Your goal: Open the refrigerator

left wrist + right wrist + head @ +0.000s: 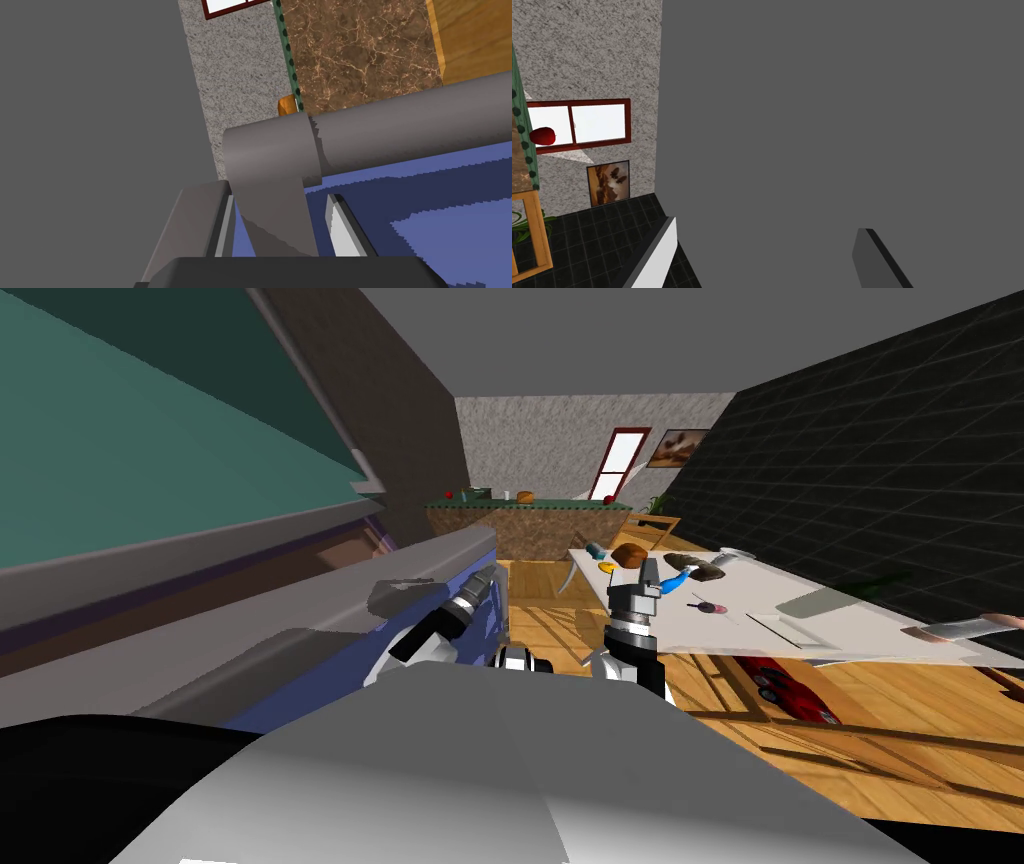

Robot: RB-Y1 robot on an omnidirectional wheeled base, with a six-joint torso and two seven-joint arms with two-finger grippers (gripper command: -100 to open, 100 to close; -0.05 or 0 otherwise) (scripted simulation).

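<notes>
Straddling the grey handle (400,131) of the refrigerator (335,663), the left gripper (281,200) sits right at the handle's end post, which runs down between its two fingers (345,227). The fingers stand drawn in close on the post. Each shows a little of the blue door (450,220) between it and the post, so the hold does not look made yet. From the post the handle's long bar runs off crosswise to the fingers, lying just off the door's face. The refrigerator stands on the robot's left, close against its body, and the left arm is plainly the nearer one. The right gripper (648,572) is raised upright, well apart from the door, with its fingers spread wide and nothing between them. The next move probably calls for closing the fingers, then a pull back, away from the door's face. Which edge carries the hinge cannot be told. Wooden floor (545,588) lies open between the refrigerator and the white surface (870,633) on the right, but the robot's closeness may cramp the swing.
</notes>
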